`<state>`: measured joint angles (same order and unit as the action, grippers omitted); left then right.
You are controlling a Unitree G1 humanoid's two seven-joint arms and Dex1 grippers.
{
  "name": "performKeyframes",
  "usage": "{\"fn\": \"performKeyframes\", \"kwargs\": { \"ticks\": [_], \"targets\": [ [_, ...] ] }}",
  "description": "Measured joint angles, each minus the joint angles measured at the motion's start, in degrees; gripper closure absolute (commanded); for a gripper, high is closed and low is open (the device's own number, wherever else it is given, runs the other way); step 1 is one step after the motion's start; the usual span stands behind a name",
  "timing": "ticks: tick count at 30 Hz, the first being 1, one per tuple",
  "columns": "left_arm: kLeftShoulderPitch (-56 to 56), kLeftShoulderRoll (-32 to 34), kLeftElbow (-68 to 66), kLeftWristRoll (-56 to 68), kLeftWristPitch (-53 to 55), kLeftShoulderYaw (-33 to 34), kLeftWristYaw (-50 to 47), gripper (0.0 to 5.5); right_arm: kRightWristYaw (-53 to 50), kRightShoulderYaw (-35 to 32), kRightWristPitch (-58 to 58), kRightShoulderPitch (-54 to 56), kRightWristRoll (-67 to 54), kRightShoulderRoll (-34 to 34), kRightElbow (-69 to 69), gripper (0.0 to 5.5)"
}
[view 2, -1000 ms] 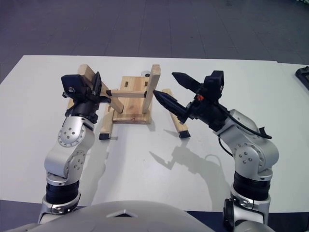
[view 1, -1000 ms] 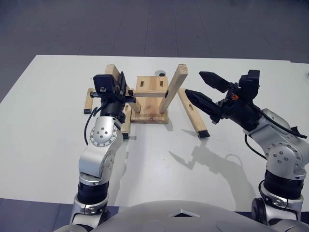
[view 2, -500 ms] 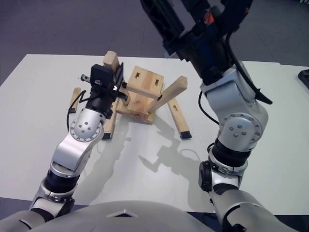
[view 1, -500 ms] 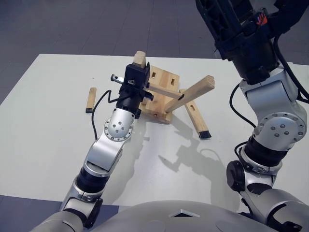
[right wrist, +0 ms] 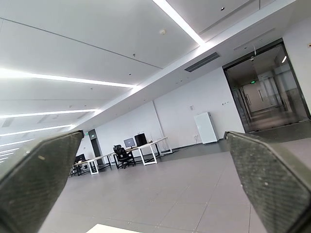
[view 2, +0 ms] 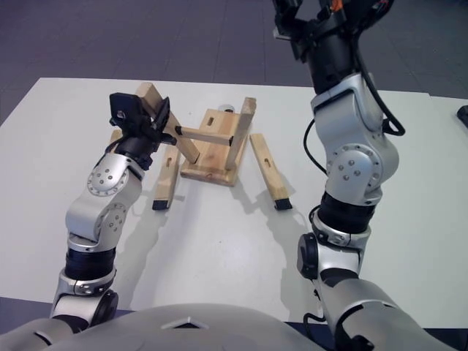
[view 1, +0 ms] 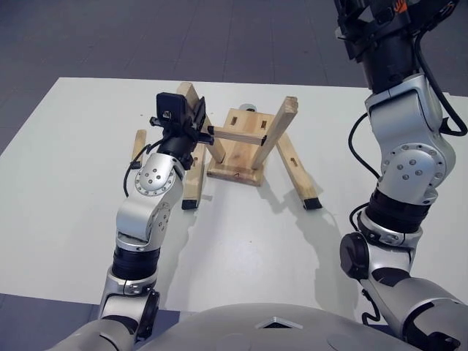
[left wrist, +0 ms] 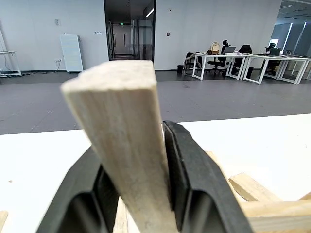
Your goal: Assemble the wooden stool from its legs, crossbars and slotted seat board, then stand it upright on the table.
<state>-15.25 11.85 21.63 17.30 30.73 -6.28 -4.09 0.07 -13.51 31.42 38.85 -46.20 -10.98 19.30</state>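
The left gripper (view 1: 180,121) was clamped on the upper end of one wooden leg (view 1: 216,148). In the wrist view its jaws pressed both flat faces, probably to steady the half-built frame. Just below the gripper a crossbar (view 1: 238,136) ran off to its right to a second leg (view 1: 276,131). Both legs leaned over the slotted seat board (view 1: 235,157), which lay flat on the counter (view 1: 73,190) beneath the gripper. Whether the leg ends sat in the board's slots was hard to tell.

A loose leg (view 1: 192,183) lay on the counter under the gripper, on the robot's side. A short crossbar piece (view 1: 137,143) lay to the gripper's left. Another loose leg (view 1: 300,179) lay beyond the frame on its right.

The right gripper (right wrist: 153,145) was high above the counter, well apart from the parts. Its fingers (right wrist: 39,179) were spread wide and held nothing, seemingly kept out of the way.
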Motion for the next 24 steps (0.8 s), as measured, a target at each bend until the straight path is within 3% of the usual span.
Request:
{"fn": "performKeyframes", "kwargs": {
  "ticks": [14, 19, 21, 24],
  "targets": [
    [2.19, 0.33, -2.09, -0.21, 3.59, -3.81, 6.12, 1.44, 0.05, -0.38, -0.84, 0.71, 1.80, -0.05, -2.40, 0.10],
    [2.75, 0.75, -1.23, -1.87, 3.93, -7.79, 8.98, 0.68, 0.88, -0.37, -0.98, 0.69, 3.59, -0.69, -3.01, 0.10],
    [9.11, 2.35, -5.43, -3.07, 9.12, -12.27, 11.01, 0.27, 1.39, -0.48, -1.03, 0.62, 4.19, -0.99, -3.17, 0.10],
    [10.16, 2.93, -4.92, -4.00, 9.55, -12.66, 12.56, 0.14, 1.50, -1.66, -1.49, 0.40, 4.69, -1.94, -3.84, 0.10]
  ]
}}
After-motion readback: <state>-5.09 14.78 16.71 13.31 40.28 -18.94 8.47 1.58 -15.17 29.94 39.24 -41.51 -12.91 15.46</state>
